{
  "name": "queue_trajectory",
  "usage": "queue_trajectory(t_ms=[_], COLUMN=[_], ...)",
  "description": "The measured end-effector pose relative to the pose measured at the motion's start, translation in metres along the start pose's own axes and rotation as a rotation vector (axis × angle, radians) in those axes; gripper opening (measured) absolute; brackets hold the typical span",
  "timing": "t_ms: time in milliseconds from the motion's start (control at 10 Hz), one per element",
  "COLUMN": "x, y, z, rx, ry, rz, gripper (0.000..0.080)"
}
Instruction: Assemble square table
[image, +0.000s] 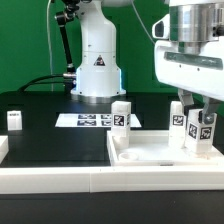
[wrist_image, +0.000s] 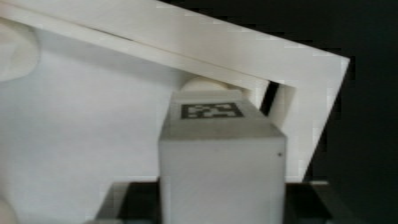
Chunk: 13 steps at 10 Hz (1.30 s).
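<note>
The white square table top (image: 150, 152) lies on the exterior view's right, rim up; its rim also shows in the wrist view (wrist_image: 267, 62). My gripper (image: 200, 112) is shut on a white tagged leg (image: 205, 132), held upright over the top's near right corner. In the wrist view this leg (wrist_image: 222, 150) fills the gap between my dark fingers (wrist_image: 135, 198), with its tag on a side face. A second leg (image: 177, 118) stands just to the left of the held one. A third leg (image: 120, 115) stands by the top's far left corner. A fourth leg (image: 14, 120) lies at the far left.
The robot base (image: 97, 60) stands at the back centre, with the marker board (image: 92, 120) lying in front of it. A long white rail (image: 60, 180) borders the black surface along the front. Black cables run at the back left.
</note>
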<state>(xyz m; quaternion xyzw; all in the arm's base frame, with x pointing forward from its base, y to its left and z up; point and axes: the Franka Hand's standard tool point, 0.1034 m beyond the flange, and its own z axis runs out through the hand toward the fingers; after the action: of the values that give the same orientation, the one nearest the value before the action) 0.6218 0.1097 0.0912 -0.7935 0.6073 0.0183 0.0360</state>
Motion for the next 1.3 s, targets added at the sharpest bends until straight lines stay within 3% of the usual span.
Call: queue_trajectory(t_ms=[200, 300, 400, 600, 1300], x=[0.0018, 0.0018, 0.0020, 0.0021, 0.0020], y=[-0.0008, -0.0006, -0.0003, 0.0005, 0.0021], z=[0.0001, 0.0006, 0.0011, 0.0026, 0.0055], rx=[0.014, 0.013, 0.012, 0.009, -0.007], ry=[-0.004, -0.004, -0.003, 0.000, 0.019], rz=[0.123, 0.118, 0.100, 0.037, -0.514], gripper=[0.0290, 0.0367, 0.0367, 0.0622, 0.0649])
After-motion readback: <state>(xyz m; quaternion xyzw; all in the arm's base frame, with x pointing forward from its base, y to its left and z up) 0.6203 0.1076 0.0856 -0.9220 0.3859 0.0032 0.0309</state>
